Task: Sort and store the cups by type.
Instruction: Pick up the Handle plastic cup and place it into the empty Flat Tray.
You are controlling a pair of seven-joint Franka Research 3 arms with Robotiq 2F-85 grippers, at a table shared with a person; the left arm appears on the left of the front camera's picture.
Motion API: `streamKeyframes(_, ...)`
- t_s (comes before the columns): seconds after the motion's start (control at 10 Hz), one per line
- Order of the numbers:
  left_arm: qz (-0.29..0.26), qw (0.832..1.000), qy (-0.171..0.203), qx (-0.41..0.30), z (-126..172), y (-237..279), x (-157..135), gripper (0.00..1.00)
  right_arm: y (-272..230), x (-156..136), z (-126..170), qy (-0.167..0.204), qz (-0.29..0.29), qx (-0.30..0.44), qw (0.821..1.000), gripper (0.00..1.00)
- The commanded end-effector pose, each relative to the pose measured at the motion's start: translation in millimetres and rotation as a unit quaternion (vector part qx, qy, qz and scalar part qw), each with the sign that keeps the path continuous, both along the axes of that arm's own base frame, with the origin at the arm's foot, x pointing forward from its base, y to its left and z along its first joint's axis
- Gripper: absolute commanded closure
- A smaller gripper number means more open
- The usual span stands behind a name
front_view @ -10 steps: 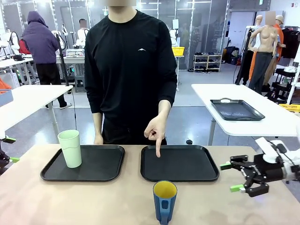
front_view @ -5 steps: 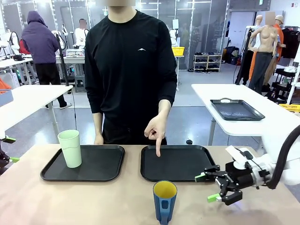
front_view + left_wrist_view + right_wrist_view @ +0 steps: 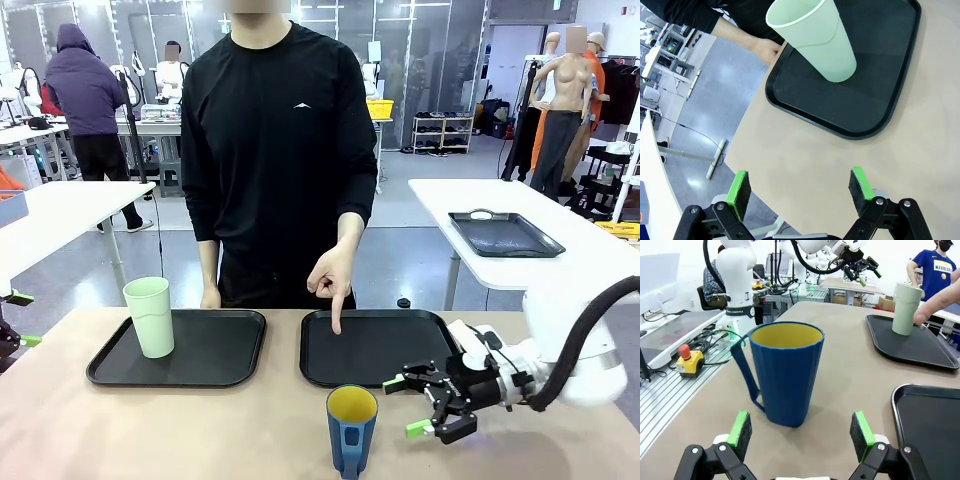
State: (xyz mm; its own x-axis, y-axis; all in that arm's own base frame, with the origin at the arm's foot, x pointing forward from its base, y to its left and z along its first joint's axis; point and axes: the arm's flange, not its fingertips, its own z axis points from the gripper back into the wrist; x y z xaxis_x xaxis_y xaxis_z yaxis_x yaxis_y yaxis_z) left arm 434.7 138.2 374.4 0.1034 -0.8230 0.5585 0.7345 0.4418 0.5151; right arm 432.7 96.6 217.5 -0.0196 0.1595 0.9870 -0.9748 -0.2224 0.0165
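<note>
Item one: my right end effector (image 3: 422,406), black with green pads, lies low over the beige surface (image 3: 200,430) at the lower right of the front frame, pointing toward picture left. Its fingers stand wide apart with nothing between them. In my right wrist frame the same end effector (image 3: 801,429) rises from the bottom edge, pads spread to either side.

Item two: the short dark blue ribbed mug with a yellow inside (image 3: 351,430) stands upright on the bare surface at the bottom centre of the front frame, just left of my right end effector and apart from it. In the right wrist frame the mug (image 3: 785,373) sits centre frame, its handle turned to picture left.

Item three: the tall pale mint-green plastic tumbler (image 3: 150,316) stands upright in the left black tray (image 3: 225,355), at the left of the front frame. My left wrist frame shows the tumbler (image 3: 817,41) at top centre, on that tray (image 3: 875,105).

Item four: my left end effector (image 3: 800,191), at the bottom of the left wrist frame, is spread wide over the surface edge and grips nothing.

Item five: the right black tray (image 3: 400,355) lies centre right in the front frame. The person's hand (image 3: 332,280) points one finger down onto its far left part.
</note>
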Motion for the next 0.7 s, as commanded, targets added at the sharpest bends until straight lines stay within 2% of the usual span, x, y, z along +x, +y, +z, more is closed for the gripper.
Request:
streamKeyframes(0.0, -0.002, 1.0, -0.003, 0.003, 3, 0, -1, 0.0, 23, 4, -6, 0.006, 0.005, -0.011, 1.0, 0.0)
streamKeyframes(0.6, -0.002, 1.0, -0.003, 0.003, 3, 0, -1, 0.0, 54, -11, -7, 0.03, 0.043, 0.02, 0.998, 0.0)
